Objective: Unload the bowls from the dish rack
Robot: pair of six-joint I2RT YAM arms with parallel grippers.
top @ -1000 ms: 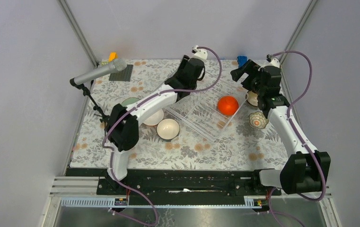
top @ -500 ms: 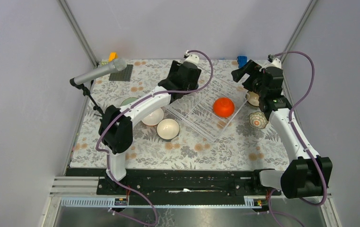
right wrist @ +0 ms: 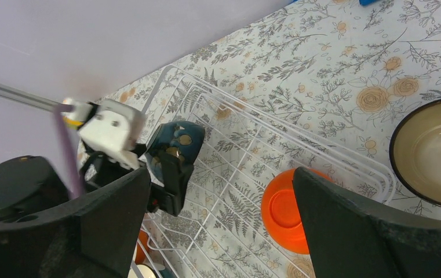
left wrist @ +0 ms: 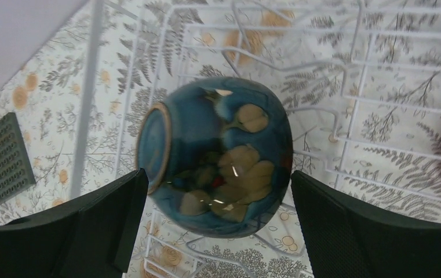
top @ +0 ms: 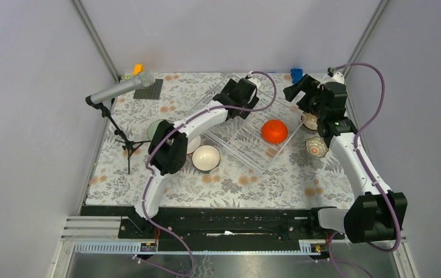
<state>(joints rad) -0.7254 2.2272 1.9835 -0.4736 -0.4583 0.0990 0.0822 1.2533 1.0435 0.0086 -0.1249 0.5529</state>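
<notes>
The dark blue bowl (left wrist: pixel 218 156) lies on its side near the far corner of the dish rack (left wrist: pixel 380 116), with wire prongs close around it. The left gripper (left wrist: pixel 217 185) straddles it, fingers spread wide on either flank. An orange bowl (top: pixel 274 131) sits upturned (foot up) toward the rack's right side. The right gripper (right wrist: pixel 221 185) hangs above the rack's far right edge, jaws wide apart and holding nothing. Just right of the rack stand a brown-rimmed bowl (right wrist: pixel 438 153) and a patterned bowl (top: pixel 316 147). Left of the rack is a white bowl (top: pixel 206 157).
</notes>
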